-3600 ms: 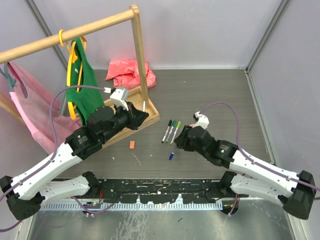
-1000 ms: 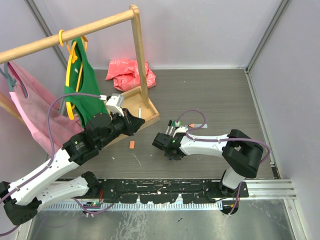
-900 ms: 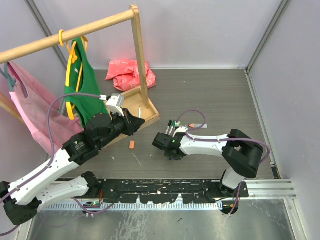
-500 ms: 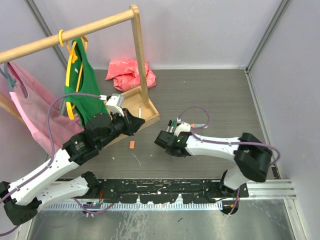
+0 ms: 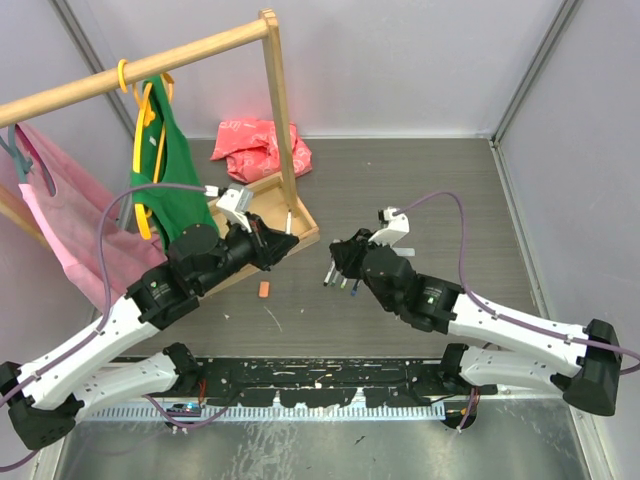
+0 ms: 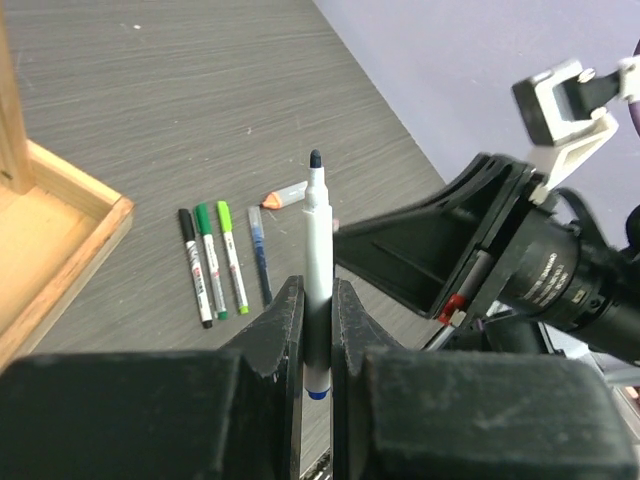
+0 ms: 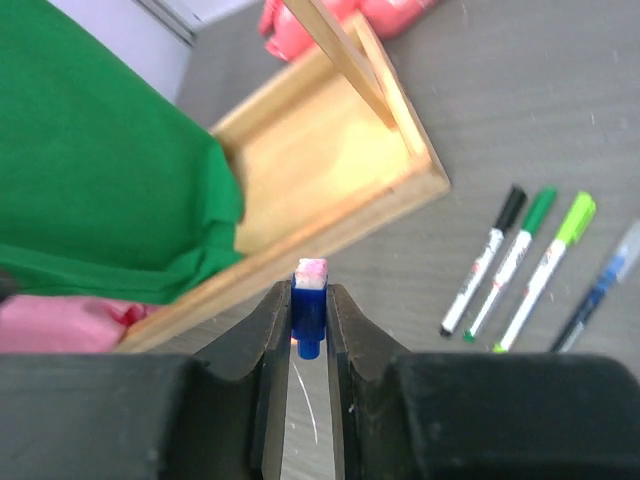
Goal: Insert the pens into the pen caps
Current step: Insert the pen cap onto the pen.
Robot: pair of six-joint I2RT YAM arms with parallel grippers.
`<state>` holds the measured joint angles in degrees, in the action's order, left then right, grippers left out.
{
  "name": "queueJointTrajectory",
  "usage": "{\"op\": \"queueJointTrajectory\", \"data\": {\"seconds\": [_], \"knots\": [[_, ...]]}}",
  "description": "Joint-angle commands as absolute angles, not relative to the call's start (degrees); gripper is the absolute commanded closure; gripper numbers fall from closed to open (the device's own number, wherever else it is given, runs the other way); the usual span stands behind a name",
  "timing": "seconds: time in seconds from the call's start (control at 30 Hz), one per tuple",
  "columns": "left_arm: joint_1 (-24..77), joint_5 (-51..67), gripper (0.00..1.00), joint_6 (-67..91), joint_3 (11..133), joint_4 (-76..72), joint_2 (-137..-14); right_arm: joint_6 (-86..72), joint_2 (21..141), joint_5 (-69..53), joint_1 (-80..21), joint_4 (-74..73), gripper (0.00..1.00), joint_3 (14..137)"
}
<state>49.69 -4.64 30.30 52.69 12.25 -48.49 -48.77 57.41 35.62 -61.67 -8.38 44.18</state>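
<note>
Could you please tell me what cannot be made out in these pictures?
Top view: the right gripper covers most of the pens lying below it, and its blue cap is too small to see.
Right wrist view: the right edge cuts off the blue pen.
Left wrist view: the left gripper hides part of the table.

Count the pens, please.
6. Uncapped pen held in the left gripper; black pen, green pen, lime pen, blue pen in a row on the table; orange-tipped pen nearby; others possibly hidden.

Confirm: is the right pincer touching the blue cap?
Touching. The right wrist view shows the blue cap clamped in the right pincer, with both fingers pressed flat against its sides and no gap.
</note>
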Motion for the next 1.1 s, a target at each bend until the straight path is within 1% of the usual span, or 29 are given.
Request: {"op": "queueJointTrajectory", "data": {"seconds": [0.0,0.1,0.23,0.43,0.7,0.93,1.07], "knots": [[49.31,0.74,1.00,27.48,55.28,5.41,-49.09,-32.97,54.47,38.02,-61.71,6.56,1.00,46.50],[49.33,3.02,1.00,26.89,55.52,3.52,-49.55,-29.08,52.35,36.73,-61.76,10.72,1.00,47.49],[49.31,5.46,1.00,25.71,56.24,2.08,-49.89,-24.34,48.12,30.25,-61.71,20.69,1.00,45.97],[49.37,11.19,1.00,25.43,56.30,-1.75,-49.62,-20.33,45.50,22.35,-61.70,29.86,1.00,46.05],[49.31,17.87,1.00,25.51,55.07,-7.99,-49.61,-21.01,45.44,17.23,-61.70,34.92,1.00,47.11],[49.32,21.47,1.00,25.48,55.83,-8.26,-50.71,-20.08,46.20,10.89,-61.70,39.28,1.00,47.13],[49.38,23.37,1.00,25.74,56.15,-8.49,-51.32,-19.67,46.76,10.74,-61.74,40.51,1.00,47.31]]}}
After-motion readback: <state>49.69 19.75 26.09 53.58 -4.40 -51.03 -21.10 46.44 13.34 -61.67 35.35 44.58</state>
